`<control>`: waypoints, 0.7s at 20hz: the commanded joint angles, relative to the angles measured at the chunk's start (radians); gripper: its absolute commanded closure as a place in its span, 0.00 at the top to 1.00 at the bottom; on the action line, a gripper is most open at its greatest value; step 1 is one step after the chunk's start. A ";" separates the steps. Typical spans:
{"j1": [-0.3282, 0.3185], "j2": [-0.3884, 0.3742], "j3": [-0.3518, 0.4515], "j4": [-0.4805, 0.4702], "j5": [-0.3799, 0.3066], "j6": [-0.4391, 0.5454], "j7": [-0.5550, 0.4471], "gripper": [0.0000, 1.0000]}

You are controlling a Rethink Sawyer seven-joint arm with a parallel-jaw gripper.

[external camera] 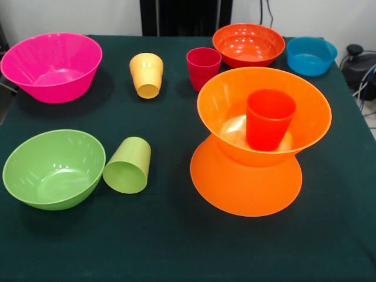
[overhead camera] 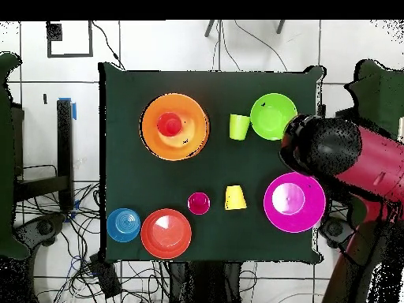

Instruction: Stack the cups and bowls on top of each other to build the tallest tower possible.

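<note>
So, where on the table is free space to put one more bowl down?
The near strip of cloth in front of the lime green bowl and the orange tower is bare. The far row, pink bowl to blue bowl, is crowded.

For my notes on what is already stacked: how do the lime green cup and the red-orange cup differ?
The lime green cup lies on its side on the table; the red-orange cup stands upright. The lime green cup rests beside the lime green bowl; the red-orange cup sits inside the upper orange bowl. Both are small tapered tumblers.
</note>
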 commanded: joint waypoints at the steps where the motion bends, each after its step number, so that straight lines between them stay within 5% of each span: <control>1: 0.012 0.067 0.028 0.144 0.022 -0.066 0.163 1.00; 14: 0.021 0.081 -0.006 0.169 0.054 -0.106 0.173 1.00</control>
